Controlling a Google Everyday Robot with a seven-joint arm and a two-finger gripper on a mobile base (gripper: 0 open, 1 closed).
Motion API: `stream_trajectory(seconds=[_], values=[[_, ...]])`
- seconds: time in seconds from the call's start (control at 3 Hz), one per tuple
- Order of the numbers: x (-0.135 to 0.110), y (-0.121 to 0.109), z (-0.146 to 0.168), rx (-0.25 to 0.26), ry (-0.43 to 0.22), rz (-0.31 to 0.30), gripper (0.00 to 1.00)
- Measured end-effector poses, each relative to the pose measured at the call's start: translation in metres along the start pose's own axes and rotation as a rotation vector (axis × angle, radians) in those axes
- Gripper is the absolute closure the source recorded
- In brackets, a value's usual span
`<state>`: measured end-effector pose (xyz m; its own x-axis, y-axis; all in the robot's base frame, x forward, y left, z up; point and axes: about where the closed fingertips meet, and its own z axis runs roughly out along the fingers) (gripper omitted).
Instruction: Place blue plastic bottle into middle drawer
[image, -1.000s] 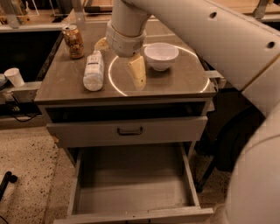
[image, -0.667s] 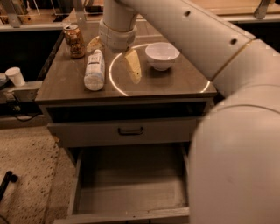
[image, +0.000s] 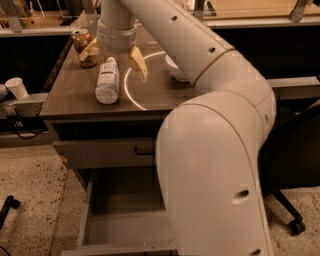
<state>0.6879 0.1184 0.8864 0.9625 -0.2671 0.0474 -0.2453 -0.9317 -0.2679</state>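
Gripper (image: 114, 57) over bottle (image: 107, 82) — drawer (image: 117, 227) below

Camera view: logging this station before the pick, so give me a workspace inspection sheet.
Surface: brown cabinet top, light ring on it.
Job's things: blue plastic bottle lying on its side on top; middle drawer pulled open, visible floor bare.
Clutter: drink can back left; white bowl partly hidden by the arm.
Grippers: gripper open, over the bottle's cap end.
Cables: black cable at left.
Surroundings: white cup on a side ledge; speckled floor.
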Motion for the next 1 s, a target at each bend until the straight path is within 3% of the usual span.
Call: stream_trajectory(seconds=[0.33,0.67,1.0], values=[[0.003,-0.023,0.031,-0.036,-0.005,-0.262,0.04],[0.006,-0.028,0.054,-0.078,-0.011,-0.395,0.27],[-0.011,-0.039,0.065,-0.126,-0.017,-0.433,0.58]])
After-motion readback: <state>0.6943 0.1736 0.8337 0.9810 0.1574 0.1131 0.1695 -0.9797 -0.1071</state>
